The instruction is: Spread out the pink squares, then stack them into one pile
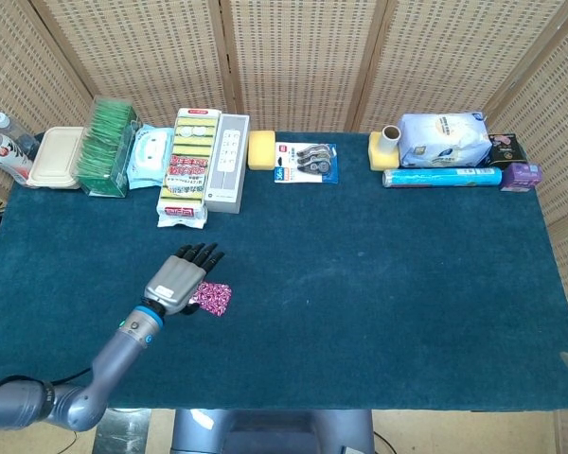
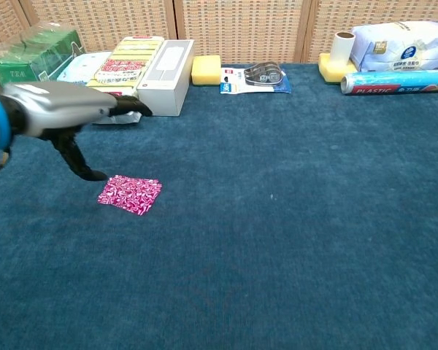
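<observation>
Grey and metallic, the left hand (image 1: 178,280) hovers toward the table's (image 1: 379,274) front-left corner, fingers spread and holding nothing; the chest view shows it lifted clear of the cloth with its thumb (image 2: 79,162) hanging down, a height the head view hides. Just to its right the pink squares (image 2: 130,194) lie flat as one patch, sides roughly parallel to the table edges, with no clear long axis. No right hand shows in either view.
</observation>
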Controlling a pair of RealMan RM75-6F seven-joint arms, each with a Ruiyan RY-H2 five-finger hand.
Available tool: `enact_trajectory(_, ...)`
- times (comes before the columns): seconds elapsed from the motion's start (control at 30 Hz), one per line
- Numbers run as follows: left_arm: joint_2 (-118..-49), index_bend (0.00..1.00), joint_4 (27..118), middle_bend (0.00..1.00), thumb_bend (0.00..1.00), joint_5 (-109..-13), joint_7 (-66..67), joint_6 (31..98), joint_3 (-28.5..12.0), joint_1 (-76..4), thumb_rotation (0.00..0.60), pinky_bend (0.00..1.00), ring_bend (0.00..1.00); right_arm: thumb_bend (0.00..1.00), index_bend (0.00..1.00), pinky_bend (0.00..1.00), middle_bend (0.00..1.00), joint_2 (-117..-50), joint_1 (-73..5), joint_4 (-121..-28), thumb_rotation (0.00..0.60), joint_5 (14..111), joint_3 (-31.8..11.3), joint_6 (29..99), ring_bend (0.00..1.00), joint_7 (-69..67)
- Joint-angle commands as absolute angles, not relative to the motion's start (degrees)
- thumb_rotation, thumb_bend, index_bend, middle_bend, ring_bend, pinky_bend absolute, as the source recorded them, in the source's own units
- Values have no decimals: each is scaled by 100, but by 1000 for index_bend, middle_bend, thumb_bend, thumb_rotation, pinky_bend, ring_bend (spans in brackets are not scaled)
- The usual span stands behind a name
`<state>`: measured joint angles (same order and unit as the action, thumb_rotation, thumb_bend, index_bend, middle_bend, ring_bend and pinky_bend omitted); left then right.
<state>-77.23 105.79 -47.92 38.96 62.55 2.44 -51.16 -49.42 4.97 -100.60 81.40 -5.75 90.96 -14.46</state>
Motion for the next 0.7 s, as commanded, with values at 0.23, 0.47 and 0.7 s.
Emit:
enact_trajectory(0.23, -6640, 0, 10319, 0, 196, -7465, 1975, 8380, 1101, -3219, 600, 91, 0, 28, 196, 0, 53, -5031, 428, -10085, 600, 8179, -538, 8998, 0, -1192)
enact_trajectory(0.47, -6555, 0, 9657, 0, 195, -8428, 759, 9396, 1342, -2207, 600, 91, 0, 28, 190, 0, 52, -5151, 388, -10087, 600, 8126, -571, 9007, 0, -949)
enact_trajectory(0.7, -6596, 0, 9317, 0, 195, -8616, 188, 9325, 1400, -1729, 600, 91, 0, 29, 190, 0, 52, -5250, 374, -10097, 600, 8192, -557, 9056, 0, -741)
